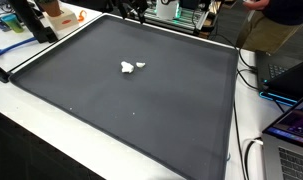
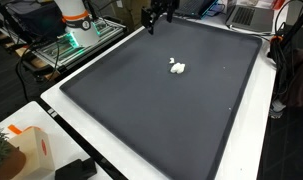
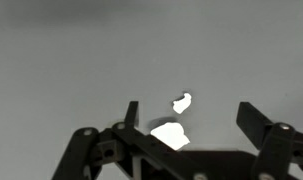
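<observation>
In an exterior view: your gripper (image 1: 136, 10) top centre, over far edge of dark mat (image 1: 131, 120), upper part cut by frame. Two white scraps (image 1: 132, 67) upper middle of mat, well apart from gripper, only bare mat between. Cream box (image 1: 61, 15) upper left, off mat; contents hidden.

In an exterior view: gripper (image 2: 156, 14) top centre, fingers spread, empty; scraps (image 2: 178, 68) just below in frame.

Wrist view: jaws wide, holding nothing; scraps (image 3: 182, 102) between them in frame, larger one partly behind linkage. Blurred, material unclear.

We read no legible text, label, brand or number on any surface in these views.
</observation>
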### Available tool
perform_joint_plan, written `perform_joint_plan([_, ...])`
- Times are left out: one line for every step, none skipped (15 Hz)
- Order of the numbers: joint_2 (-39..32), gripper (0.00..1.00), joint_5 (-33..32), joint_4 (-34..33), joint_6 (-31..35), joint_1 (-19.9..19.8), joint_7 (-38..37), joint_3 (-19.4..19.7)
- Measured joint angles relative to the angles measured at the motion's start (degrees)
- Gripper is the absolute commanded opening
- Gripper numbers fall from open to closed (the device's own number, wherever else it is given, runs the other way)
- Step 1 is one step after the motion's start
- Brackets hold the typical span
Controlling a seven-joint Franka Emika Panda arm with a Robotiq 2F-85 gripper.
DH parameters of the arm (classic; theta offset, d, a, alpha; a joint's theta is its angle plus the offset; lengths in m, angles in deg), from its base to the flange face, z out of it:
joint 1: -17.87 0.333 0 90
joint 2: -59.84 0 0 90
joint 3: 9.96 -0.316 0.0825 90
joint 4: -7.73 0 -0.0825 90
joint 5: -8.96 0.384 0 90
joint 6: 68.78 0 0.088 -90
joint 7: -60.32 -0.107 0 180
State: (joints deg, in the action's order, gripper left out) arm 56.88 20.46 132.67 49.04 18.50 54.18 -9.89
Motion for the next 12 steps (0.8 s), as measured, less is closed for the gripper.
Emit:
perform_joint_plan([2.4,1.0,1.7,2.1,-0.4,-0.2,1.6,0.0])
perform_joint_plan([4.5,1.0,2.7,3.7,-0.8,-0.4,2.6,0.0])
perform_joint_plan([6.1,1.0,3.1,4.9,-1.0,-0.4,3.0,0.0])
perform_joint_plan([7.2,1.0,3.3,5.6,-1.0,-0.4,3.1,0.0])
perform_joint_plan([7.6,1.0,3.3,6.0,-1.0,-0.4,3.1,0.0])
perform_joint_plan([7.7,1.0,3.4,6.1,-1.0,-0.4,3.2,0.0])
perform_joint_plan([7.7,1.0,3.3,6.0,-1.0,-0.4,3.2,0.0])
perform_joint_plan([7.7,1.0,3.3,6.0,-1.0,-0.3,3.1,0.0])
perform_joint_plan([7.7,1.0,3.3,6.0,-1.0,-0.2,3.1,-0.1])
perform_joint_plan([7.9,1.0,3.3,6.0,-1.2,0.0,3.1,-0.3])
perform_joint_plan([8.1,1.0,3.4,6.1,-1.5,0.2,3.1,-0.5])
perform_joint_plan([8.5,1.0,3.4,6.0,-2.0,0.3,3.1,-0.7])
